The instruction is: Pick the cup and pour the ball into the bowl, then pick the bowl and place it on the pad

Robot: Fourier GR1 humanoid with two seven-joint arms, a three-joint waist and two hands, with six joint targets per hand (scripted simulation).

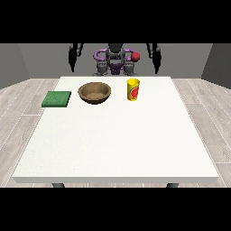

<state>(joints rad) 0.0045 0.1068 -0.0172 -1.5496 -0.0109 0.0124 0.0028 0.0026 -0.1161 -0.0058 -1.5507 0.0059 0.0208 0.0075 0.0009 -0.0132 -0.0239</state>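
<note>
- Both arms hanging straight down beside the torso, behind the table's [115,149] far edge, well apart from everything on it.
- Hand at the view's left [72,61]: dark, pointing down, holding nothing; fingers too small to tell whether spread or curled.
- Hand at the view's right [156,61]: same pose, nothing held; finger state likewise impossible to tell.
- Cup [132,90]: yellow with a red mark, upright, long axis vertical, mouth up, near the far edge, right of centre.
- Ball: red, visible beyond the table's far edge; cup's inside hidden from here.
- Bowl [94,93]: brown, upright, opening up, just left of the cup, apart from it.
- Pad [57,99]: green, flat, left of the bowl, near the left edge.
</note>
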